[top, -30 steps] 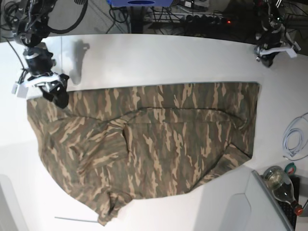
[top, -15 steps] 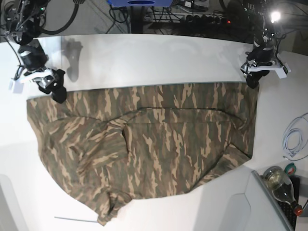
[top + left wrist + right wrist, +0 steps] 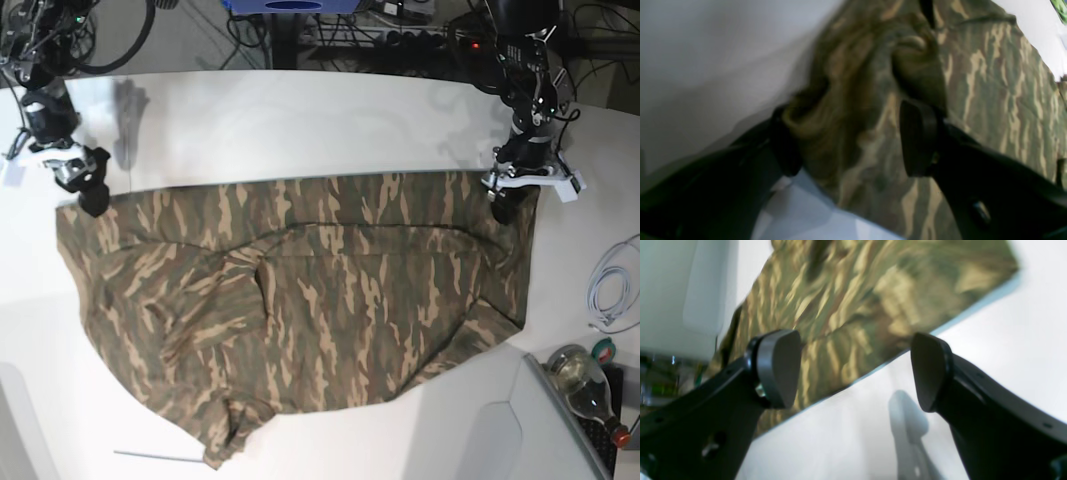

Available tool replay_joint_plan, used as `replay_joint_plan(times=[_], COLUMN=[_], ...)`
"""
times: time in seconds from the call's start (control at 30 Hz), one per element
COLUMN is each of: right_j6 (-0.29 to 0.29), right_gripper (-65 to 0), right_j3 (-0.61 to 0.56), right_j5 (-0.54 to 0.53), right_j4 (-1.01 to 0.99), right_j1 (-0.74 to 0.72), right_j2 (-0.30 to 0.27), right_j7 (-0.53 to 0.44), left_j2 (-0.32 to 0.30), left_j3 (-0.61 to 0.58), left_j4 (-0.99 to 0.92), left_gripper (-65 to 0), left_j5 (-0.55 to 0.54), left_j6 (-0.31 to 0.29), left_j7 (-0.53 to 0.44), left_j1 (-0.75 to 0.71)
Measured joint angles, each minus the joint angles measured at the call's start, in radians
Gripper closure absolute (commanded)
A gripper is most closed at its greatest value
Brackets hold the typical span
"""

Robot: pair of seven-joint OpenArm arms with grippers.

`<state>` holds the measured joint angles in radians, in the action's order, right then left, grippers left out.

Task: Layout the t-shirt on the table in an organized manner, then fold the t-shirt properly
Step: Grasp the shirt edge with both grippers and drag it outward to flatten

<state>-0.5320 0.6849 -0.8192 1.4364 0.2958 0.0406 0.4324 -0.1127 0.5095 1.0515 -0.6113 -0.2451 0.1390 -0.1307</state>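
The camouflage t-shirt (image 3: 300, 300) lies spread flat on the white table (image 3: 300, 120), with folds near its middle and lower left. My left gripper (image 3: 508, 207) is down on the shirt's far right corner. In the left wrist view its fingers (image 3: 917, 136) stand apart, with bunched cloth (image 3: 853, 100) between them. My right gripper (image 3: 88, 190) is at the shirt's far left corner. In the right wrist view it (image 3: 855, 370) is open and empty over the bare table, with the shirt's edge (image 3: 857, 290) just beyond the fingertips.
A coiled white cable (image 3: 612, 290) lies at the right edge. A glass bottle (image 3: 585, 385) and a grey panel (image 3: 500, 430) sit at the front right. A thin rod (image 3: 155, 456) lies near the front left. Cables and a power strip lie behind the table.
My left arm moved from the table's far right edge onto the shirt's right corner. My right gripper moved left and back, off the cloth to the shirt's left corner.
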Motion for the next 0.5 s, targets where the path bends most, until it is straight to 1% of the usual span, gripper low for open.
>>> replay_joint_plan(times=[0.03, 0.1, 0.13, 0.2, 0.23, 0.3, 0.37, 0.5], right_j6=[0.0, -0.001, 0.005, 0.047, 0.063, 0.045, 0.041, 0.041], right_gripper=[-48.2, -48.2, -48.2, -48.2, -48.2, -48.2, -48.2, -47.6], right_j3=[0.019, 0.051, 0.054, 0.065, 0.066, 0.068, 0.072, 0.071], right_j5=[-0.006, -0.002, 0.017, 0.039, 0.036, 0.017, 0.011, 0.04], right_j4=[-0.023, -0.111, -0.166, -0.261, -0.304, -0.361, -0.421, -0.534], right_j1=[-0.017, -0.069, -0.092, -0.13, -0.141, -0.154, -0.193, -0.292], right_j2=[-0.003, -0.013, -0.026, -0.048, -0.058, -0.077, -0.092, -0.13], right_j7=[-0.006, -0.012, -0.01, -0.004, -0.012, -0.029, -0.049, -0.052], left_j2=[0.002, -0.001, -0.002, -0.001, -0.001, -0.001, -0.001, -0.001], left_j3=[0.0, 0.0, 0.0, 0.0, 0.0, 0.0, 0.0, -0.001], left_j4=[0.0, 0.0, 0.0, -0.002, -0.002, -0.003, -0.003, -0.003], left_gripper=[-39.0, -31.4, -28.0, -23.0, -21.9, -20.7, -20.4, -20.2], left_j5=[-0.001, -0.002, -0.003, -0.003, -0.002, -0.003, -0.004, -0.004], left_j6=[-0.008, -0.008, -0.005, 0.002, 0.002, 0.002, 0.002, 0.002], left_j7=[-0.002, 0.002, 0.006, 0.009, 0.011, 0.014, 0.014, 0.014], left_j1=[-0.001, -0.002, -0.003, -0.003, -0.003, -0.003, -0.005, -0.006])
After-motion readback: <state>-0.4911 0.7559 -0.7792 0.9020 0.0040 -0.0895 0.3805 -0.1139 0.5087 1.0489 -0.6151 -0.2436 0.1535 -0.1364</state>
